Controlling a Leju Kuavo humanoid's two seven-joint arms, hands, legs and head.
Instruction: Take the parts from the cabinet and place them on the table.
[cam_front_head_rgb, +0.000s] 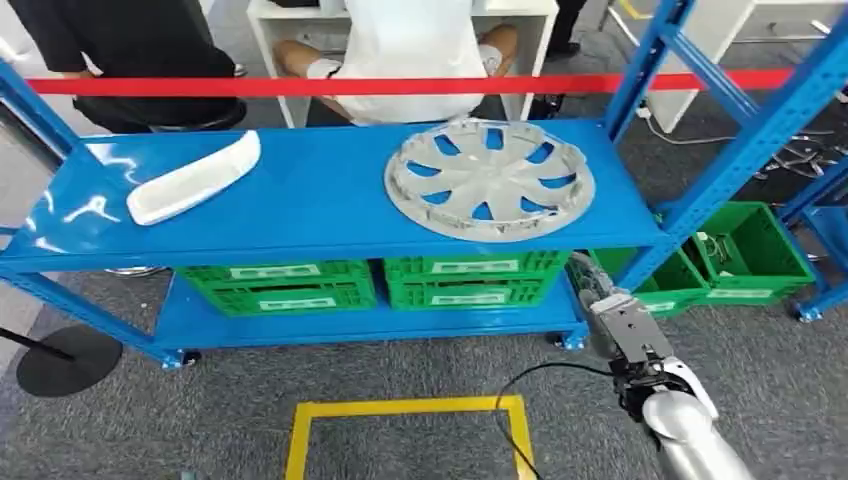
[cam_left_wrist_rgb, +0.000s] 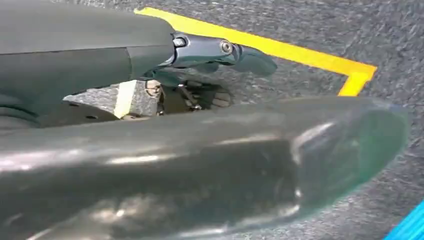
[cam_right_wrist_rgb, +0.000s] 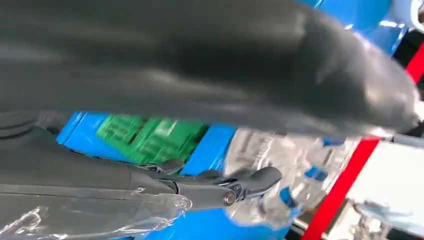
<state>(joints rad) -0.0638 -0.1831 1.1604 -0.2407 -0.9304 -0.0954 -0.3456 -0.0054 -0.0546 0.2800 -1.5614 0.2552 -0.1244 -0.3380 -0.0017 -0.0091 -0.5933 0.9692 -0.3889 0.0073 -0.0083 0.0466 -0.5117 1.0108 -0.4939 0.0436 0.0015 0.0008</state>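
Right hand (cam_front_head_rgb: 600, 290) low beside the shelf edge, fingers half hidden, grasp unclear, left hand (cam_left_wrist_rgb: 220, 55) blurred over the floor, fingers apart, hubcap (cam_front_head_rgb: 489, 178) and white trim part (cam_front_head_rgb: 195, 178) on the blue shelf (cam_front_head_rgb: 320, 200).

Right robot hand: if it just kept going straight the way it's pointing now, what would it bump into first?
Most likely the grey wheel cover on the blue shelf. The right robot hand points towards its rim, with the green crates below. Depth is unclear.
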